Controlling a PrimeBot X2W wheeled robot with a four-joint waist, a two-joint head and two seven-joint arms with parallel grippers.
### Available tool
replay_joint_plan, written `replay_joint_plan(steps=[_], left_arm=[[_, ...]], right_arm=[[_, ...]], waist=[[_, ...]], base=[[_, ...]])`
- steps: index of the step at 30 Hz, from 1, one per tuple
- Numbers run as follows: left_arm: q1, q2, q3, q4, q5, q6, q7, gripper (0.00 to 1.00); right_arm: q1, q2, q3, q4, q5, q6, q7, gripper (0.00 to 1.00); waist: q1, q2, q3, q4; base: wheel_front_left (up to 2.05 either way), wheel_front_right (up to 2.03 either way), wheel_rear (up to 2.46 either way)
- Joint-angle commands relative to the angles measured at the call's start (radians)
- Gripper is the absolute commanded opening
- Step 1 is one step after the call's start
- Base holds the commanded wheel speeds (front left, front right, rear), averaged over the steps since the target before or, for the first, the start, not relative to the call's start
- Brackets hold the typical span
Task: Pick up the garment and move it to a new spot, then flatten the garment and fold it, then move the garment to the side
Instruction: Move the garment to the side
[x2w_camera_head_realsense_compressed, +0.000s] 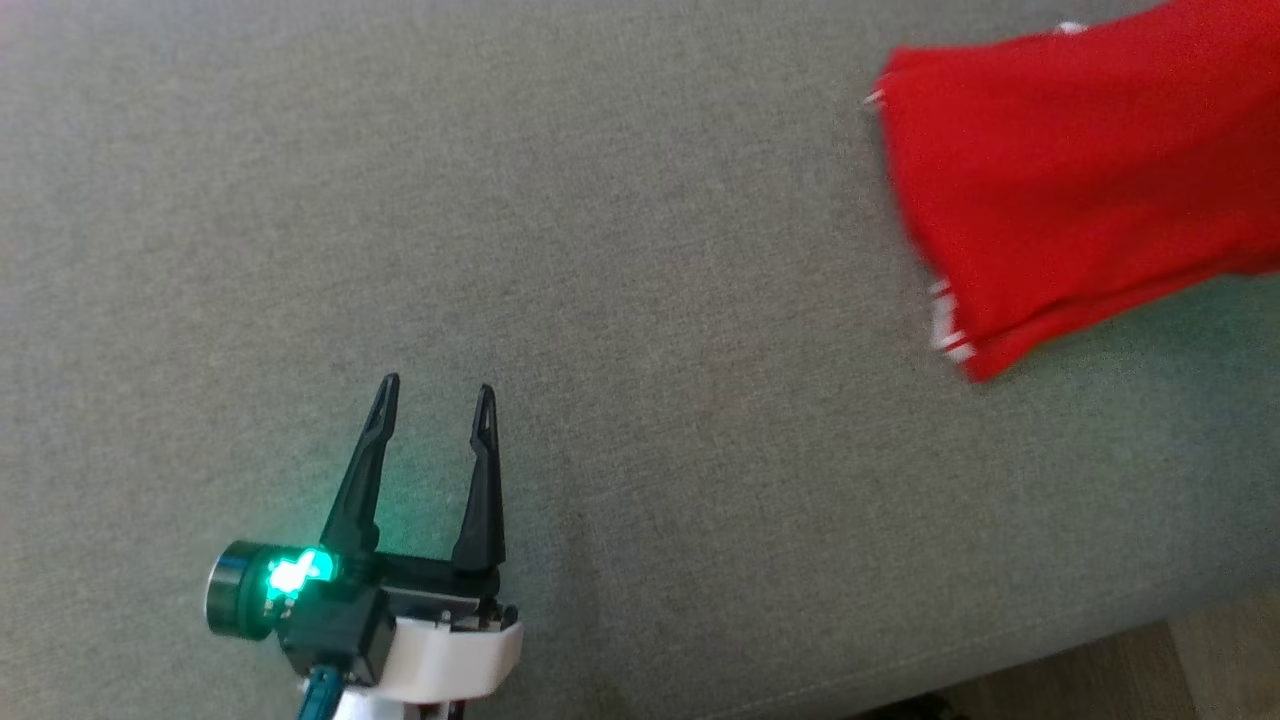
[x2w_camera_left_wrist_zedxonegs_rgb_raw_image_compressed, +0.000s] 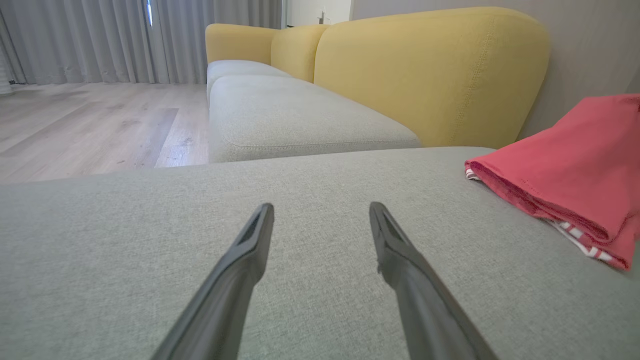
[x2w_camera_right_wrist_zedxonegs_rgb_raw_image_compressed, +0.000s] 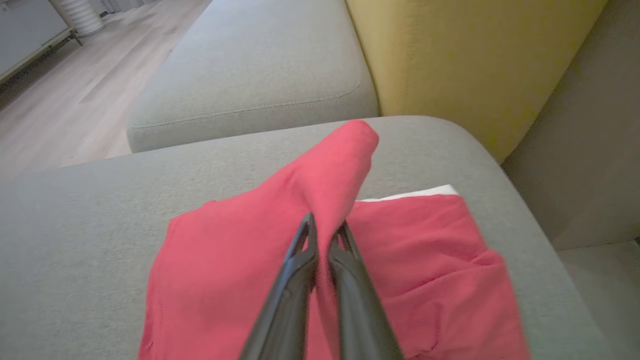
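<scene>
Garment pinched at the far end of the cushion.
The red garment (x2w_camera_right_wrist_zedxonegs_rgb_raw_image_compressed: 225, 270) lies on the grey cushion (x2w_camera_head_realsense_compressed: 640, 300), at the end by the yellow backrest (x2w_camera_right_wrist_zedxonegs_rgb_raw_image_compressed: 475, 60). The right gripper (x2w_camera_right_wrist_zedxonegs_rgb_raw_image_compressed: 325, 222) is clenched on a raised fold of it. The left gripper (x2w_camera_head_realsense_compressed: 435, 390) is spread wide over bare cushion, well apart. The pinch looks thin, so lifting could pull it free or let the layers fall open.

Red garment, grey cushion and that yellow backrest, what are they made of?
Red garment: looks like soft, matte knit cloth, maybe cotton; it drapes and creases where the right tool pinches a fold.
Grey cushion: woven upholstery fabric, matte, with a fine flecked weave.
Yellow backrest: similar woven fabric with a stitched seam, probably padded, given its rounded shape.
</scene>
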Motion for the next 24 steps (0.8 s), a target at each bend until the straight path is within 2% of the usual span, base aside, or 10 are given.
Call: replay_joint_plan(steps=[1,12,16,19,21,22,24], left_arm=[[-0.026,-0.005,0.032,-0.030,0.008,-0.001,-0.006,1.00],[-0.051,-0.006,0.030,-0.018,0.013,-0.007,-0.006,1.00],[-0.055,-0.006,0.029,-0.012,0.011,-0.008,-0.006,1.00],[-0.056,-0.006,0.028,-0.005,0.009,-0.007,-0.006,1.00],[-0.055,-0.006,0.028,-0.002,0.005,-0.007,-0.006,1.00],[-0.054,-0.006,0.028,0.000,0.004,-0.006,-0.006,1.00],[-0.050,-0.007,0.027,0.001,-0.001,-0.005,-0.006,1.00]], right_arm=[[-0.008,-0.057,-0.019,-0.013,-0.004,-0.001,-0.007,0.00],[-0.008,-0.185,-0.148,0.062,-0.049,-0.001,-0.001,0.00],[0.012,-0.198,-0.176,0.089,-0.079,-0.001,0.013,0.00],[0.033,-0.183,-0.190,0.114,-0.101,-0.001,0.046,0.00],[0.047,-0.176,-0.195,0.135,-0.138,-0.001,0.069,0.45],[0.054,-0.171,-0.198,0.145,-0.157,-0.001,0.084,1.00],[0.061,-0.157,-0.211,0.156,-0.199,-0.001,0.093,1.00]], waist=[[-0.0001,0.0000,0.017,-0.003],[-0.0001,0.0000,0.064,0.029],[-0.0001,0.0000,0.062,0.039],[-0.0001,0.0000,0.049,0.045],[-0.0001,0.0000,0.037,0.050],[-0.0001,0.0000,0.029,0.051],[-0.0001,0.0000,0.012,0.056]], base=[[0.00,0.00,0.00],[0.00,0.00,0.00],[0.00,0.00,0.00],[0.00,0.00,0.00],[0.00,0.00,0.00],[0.00,0.00,0.00],[0.00,0.00,0.00]])
